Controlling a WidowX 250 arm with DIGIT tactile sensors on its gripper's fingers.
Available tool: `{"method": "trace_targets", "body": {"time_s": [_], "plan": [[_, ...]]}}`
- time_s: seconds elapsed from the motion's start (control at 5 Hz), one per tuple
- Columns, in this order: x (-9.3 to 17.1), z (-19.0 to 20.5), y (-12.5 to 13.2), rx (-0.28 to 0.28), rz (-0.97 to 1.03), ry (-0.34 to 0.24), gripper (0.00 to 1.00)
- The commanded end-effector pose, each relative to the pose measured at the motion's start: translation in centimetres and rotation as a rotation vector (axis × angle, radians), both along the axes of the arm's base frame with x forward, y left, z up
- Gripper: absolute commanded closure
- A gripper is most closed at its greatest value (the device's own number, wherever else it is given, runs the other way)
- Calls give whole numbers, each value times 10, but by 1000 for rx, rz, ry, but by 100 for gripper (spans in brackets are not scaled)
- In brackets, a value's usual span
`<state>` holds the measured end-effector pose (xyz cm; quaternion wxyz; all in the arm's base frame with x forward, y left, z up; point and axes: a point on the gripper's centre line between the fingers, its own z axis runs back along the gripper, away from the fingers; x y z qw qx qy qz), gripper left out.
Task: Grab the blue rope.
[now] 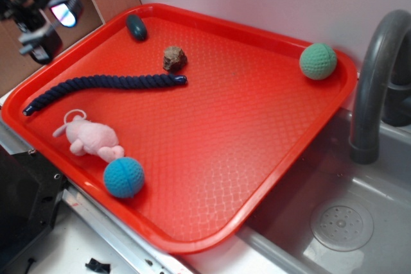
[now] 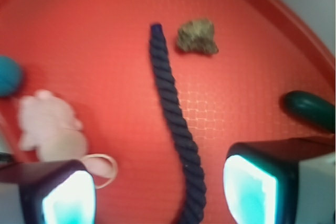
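The blue rope is a long navy twisted cord lying across the left part of the red tray. In the wrist view the rope runs from the top middle down between my fingers. My gripper hangs above the rope, clear of it. In the wrist view the gripper is open and empty, with one lit fingertip left of the rope and the other right of it.
On the tray are a brown lump, a dark teal oval, a green ball, a pink plush toy and a light-blue crocheted ball. A grey tap and sink stand at the right.
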<state>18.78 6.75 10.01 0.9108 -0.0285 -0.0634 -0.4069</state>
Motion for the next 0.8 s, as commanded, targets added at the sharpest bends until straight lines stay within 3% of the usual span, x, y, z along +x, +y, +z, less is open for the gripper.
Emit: {"method": "trace_targets", "body": {"time_s": [0.0, 0.2, 0.4, 0.6], "plan": [[11, -39, 9, 48, 20, 13, 0], [12, -60, 16, 72, 24, 65, 0], [14, -83, 10, 46, 5, 105, 0], [15, -93, 4, 79, -11, 134, 0]]}}
